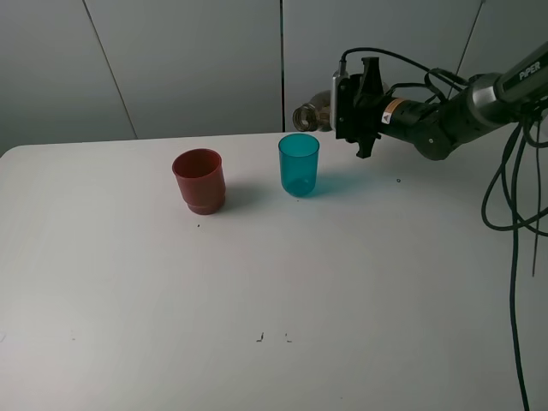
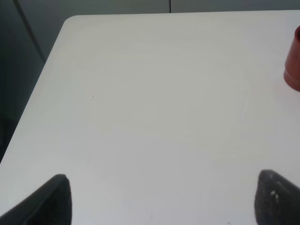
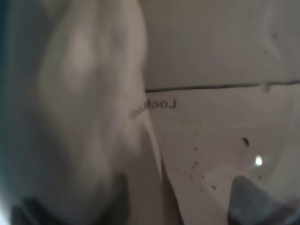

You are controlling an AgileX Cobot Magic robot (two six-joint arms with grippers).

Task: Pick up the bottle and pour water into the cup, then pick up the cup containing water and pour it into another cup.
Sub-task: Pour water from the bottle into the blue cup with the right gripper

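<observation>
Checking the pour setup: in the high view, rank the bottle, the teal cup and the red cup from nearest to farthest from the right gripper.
1. The bottle, held in the right gripper.
2. The teal cup, just below and left of it.
3. The red cup, farther left.

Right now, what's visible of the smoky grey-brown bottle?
The smoky grey-brown translucent plastic bottle is held tipped roughly level by the right gripper, whose fingers hide most of its body. Only shoulder and narrow neck show, mouth toward the teal translucent tumbler, above its rim, not touching. No stream visible. In the right wrist view it is a blurred pale mass.
</observation>
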